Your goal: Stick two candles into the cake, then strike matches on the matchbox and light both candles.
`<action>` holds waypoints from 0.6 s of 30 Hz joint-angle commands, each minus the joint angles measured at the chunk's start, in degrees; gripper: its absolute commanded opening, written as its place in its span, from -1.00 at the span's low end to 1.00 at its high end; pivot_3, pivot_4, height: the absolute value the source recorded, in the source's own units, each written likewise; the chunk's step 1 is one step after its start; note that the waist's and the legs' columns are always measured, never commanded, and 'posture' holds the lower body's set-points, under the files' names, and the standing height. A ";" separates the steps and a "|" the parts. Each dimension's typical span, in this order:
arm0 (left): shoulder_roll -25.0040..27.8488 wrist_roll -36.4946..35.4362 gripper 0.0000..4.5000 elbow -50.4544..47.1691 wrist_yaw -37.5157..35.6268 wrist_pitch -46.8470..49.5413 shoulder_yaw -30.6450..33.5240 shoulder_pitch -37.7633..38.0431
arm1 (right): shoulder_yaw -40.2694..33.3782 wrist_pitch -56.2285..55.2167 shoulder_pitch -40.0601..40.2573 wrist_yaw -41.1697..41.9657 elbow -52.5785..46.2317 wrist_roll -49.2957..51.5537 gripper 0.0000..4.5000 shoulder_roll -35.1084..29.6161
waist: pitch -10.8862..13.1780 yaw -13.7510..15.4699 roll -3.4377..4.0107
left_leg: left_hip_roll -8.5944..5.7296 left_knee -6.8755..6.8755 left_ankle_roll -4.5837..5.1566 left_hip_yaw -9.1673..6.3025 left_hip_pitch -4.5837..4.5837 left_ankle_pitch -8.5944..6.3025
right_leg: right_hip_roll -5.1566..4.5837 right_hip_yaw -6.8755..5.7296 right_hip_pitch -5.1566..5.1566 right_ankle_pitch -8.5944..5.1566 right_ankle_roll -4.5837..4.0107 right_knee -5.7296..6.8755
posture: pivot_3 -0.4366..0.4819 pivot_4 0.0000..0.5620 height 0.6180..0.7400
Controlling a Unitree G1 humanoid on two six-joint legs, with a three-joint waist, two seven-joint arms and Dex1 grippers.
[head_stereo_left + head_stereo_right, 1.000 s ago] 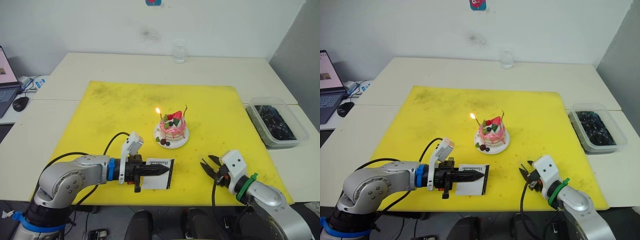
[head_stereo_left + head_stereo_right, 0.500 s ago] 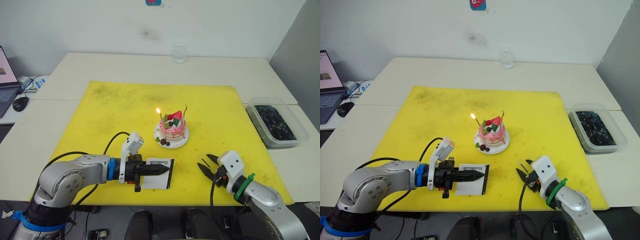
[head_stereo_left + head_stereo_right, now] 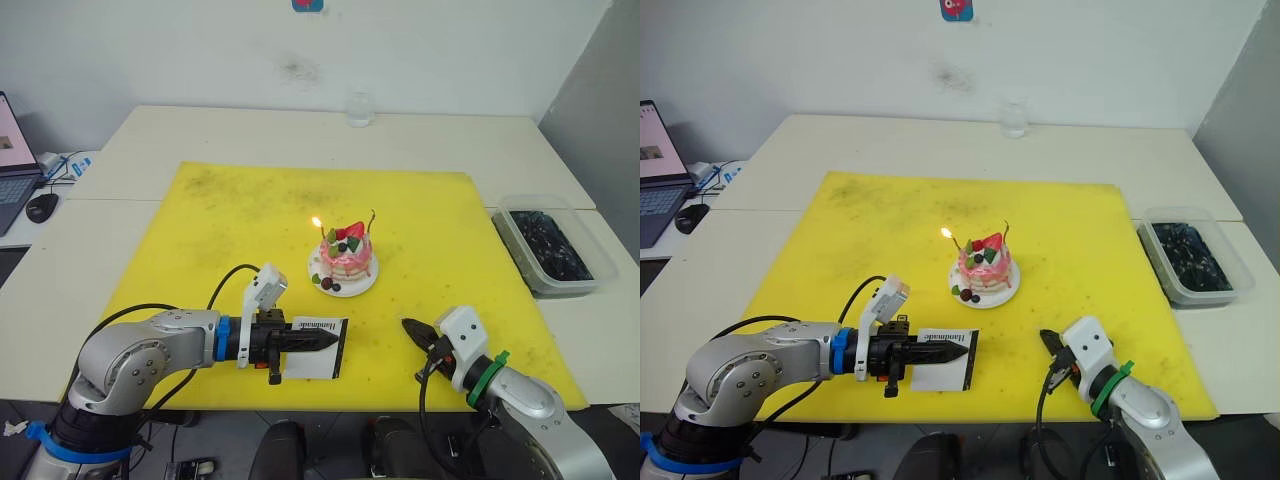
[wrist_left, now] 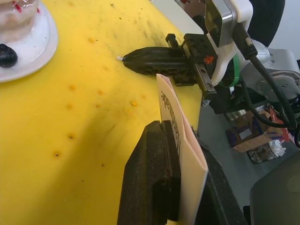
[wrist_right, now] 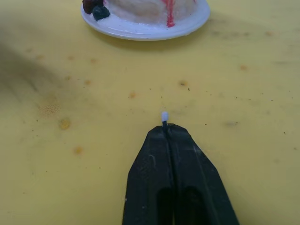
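Pink-and-white cake (image 3: 346,259), yellow mat (image 3: 250,220)

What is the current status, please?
Left gripper clamps matchbox. Right gripper shut on match. One candle lit, other candle unlit.

Small black lettering runs along the matchbox (image 3: 312,346) — it reads "Handmade".

The robot's arms are silver-grey metal with black cables. The left tool (image 3: 318,341) has a blue collar and white camera bracket; the right tool (image 3: 412,328) has a green ring.
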 commanded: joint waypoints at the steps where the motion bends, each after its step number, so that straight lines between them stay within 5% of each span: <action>1: 0.09 -0.69 -1.00 -0.81 -0.34 -0.14 0.44 -0.45 | -0.32 -0.04 -0.07 -0.58 0.30 -0.22 -0.98 0.49 | 0.00 0.00 0.00 | 0.00 0.00 0.00 0.00 0.00 0.00 | 0.00 0.00 0.00 0.00 0.00 0.00 | -0.05 -0.47 1.00; 18: -1.98 -1.67 -1.00 -0.77 1.13 0.83 0.62 -1.32 | -4.04 2.86 -0.64 1.74 -8.20 3.40 -0.98 -2.07 | 0.00 0.01 0.00 | -0.01 0.00 0.00 0.01 -0.01 0.00 | 0.00 0.01 -0.01 0.00 0.00 0.01 | -0.05 -0.47 1.00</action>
